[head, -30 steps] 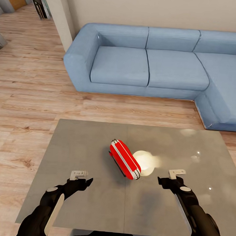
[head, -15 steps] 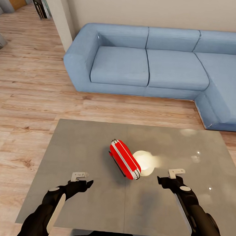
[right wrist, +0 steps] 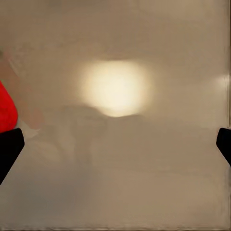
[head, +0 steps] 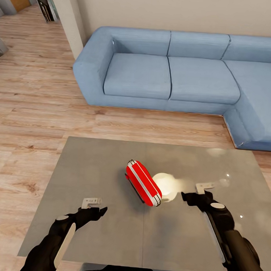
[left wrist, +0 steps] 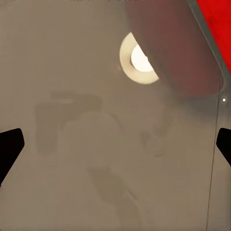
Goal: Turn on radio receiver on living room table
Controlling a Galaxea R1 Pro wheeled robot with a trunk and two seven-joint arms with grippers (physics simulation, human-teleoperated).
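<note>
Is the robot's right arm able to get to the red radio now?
Probably yes. The right gripper hovers open beside the radio, with bare table between them and nothing in the way.

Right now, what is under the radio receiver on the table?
The radio receiver lies on the table, on its glossy grey top, with a dark shadow along its left side and a bright lamp reflection beside it. The contact patch beneath is covered.

Blue L-shaped sofa (head: 174,74) against a beige wall (head: 177,12), on light wood plank floor (head: 33,106).
</note>
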